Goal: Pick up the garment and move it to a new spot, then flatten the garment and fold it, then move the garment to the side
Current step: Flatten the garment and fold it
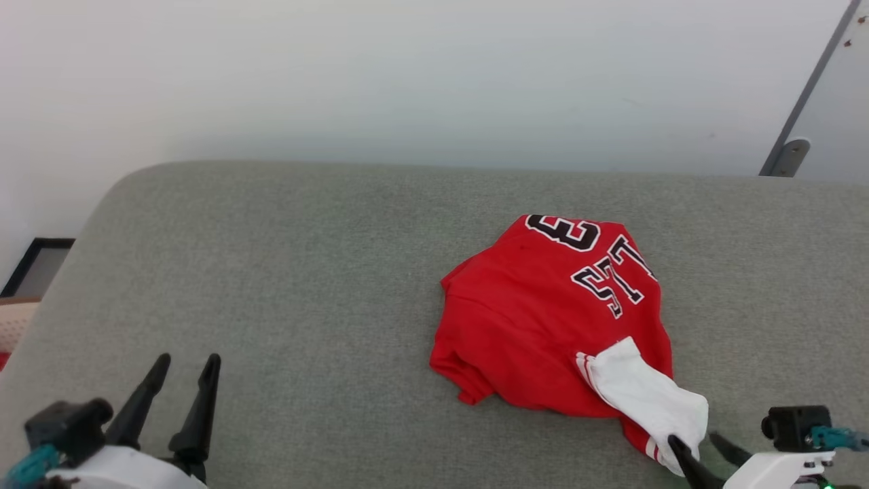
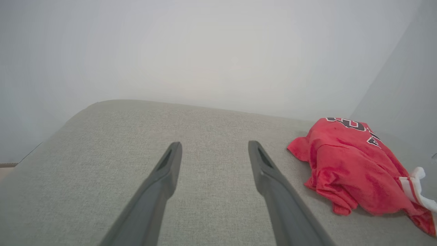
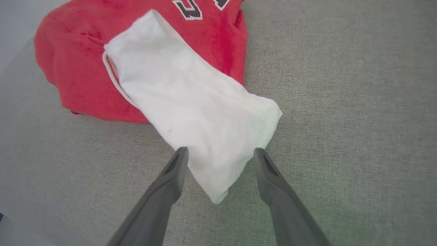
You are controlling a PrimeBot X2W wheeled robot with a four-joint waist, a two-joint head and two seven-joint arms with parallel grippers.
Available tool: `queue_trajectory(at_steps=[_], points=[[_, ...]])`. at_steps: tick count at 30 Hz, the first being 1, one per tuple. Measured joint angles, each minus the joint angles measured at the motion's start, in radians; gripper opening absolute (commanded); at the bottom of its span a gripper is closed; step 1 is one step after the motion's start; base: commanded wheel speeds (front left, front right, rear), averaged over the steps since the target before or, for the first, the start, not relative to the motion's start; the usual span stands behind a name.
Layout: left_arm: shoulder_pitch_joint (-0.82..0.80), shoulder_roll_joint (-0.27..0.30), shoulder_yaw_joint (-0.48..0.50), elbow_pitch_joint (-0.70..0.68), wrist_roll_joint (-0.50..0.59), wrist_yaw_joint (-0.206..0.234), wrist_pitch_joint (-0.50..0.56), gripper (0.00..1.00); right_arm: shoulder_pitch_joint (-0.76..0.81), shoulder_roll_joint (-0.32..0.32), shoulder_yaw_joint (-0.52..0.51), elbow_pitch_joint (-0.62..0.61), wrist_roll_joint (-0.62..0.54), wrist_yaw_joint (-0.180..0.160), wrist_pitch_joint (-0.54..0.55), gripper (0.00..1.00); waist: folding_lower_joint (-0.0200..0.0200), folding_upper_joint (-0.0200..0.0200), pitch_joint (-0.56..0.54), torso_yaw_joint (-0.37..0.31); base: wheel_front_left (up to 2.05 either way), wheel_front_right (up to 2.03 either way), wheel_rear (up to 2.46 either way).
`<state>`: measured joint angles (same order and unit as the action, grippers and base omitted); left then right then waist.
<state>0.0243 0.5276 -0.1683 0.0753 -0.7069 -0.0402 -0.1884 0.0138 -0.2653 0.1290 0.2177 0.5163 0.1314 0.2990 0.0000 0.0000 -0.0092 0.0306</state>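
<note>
Red garment (image 1: 536,319), one; right gripper's (image 3: 220,151) two parted fingers (image 3: 164,191) flank its sleeve (image 3: 191,102).

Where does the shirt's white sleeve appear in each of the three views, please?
Head view: lower right; the sleeve trails off the red shirt toward the bottom edge.
Left wrist view: a small piece of the sleeve at the far right edge.
Right wrist view: centre; the sleeve ends between the right gripper and its open fingers.
Shared landmark: the black lettering on the shirt.

Red garment (image 1: 536,319), white sleeve (image 1: 645,390), grey-green surface (image 1: 285,285)
</note>
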Motion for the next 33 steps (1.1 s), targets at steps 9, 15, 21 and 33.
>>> queue_trajectory(at_steps=[9, 15, 21, 33], points=[[-0.103, 0.056, -0.060, -0.047, -0.067, -0.047, 0.198, 1.00, -0.002, 0.022, -0.067, -0.112, -0.052, 0.000, -0.020, 1.00, 0.0000, 0.0000, -0.013, -0.030, 0.00, 0.00, 0.00], [-0.234, 0.088, -0.126, -0.039, -0.113, -0.067, 0.370, 1.00, -0.029, 0.053, -0.120, -0.149, -0.122, 0.000, -0.095, 1.00, 0.0000, 0.0000, -0.013, -0.058, 0.00, 0.00, 0.00], [-0.378, 0.073, -0.205, 0.003, -0.173, -0.082, 0.521, 1.00, -0.062, 0.081, -0.160, -0.144, -0.179, 0.000, -0.169, 1.00, -0.0001, 0.0000, -0.005, -0.095, 0.00, 0.00, 0.00], [-0.590, 0.037, -0.364, 0.178, -0.252, -0.088, 0.729, 1.00, -0.167, 0.149, -0.175, -0.127, -0.266, 0.000, -0.246, 1.00, 0.0000, 0.0000, 0.079, -0.172, 0.00, 0.00, 0.00]])
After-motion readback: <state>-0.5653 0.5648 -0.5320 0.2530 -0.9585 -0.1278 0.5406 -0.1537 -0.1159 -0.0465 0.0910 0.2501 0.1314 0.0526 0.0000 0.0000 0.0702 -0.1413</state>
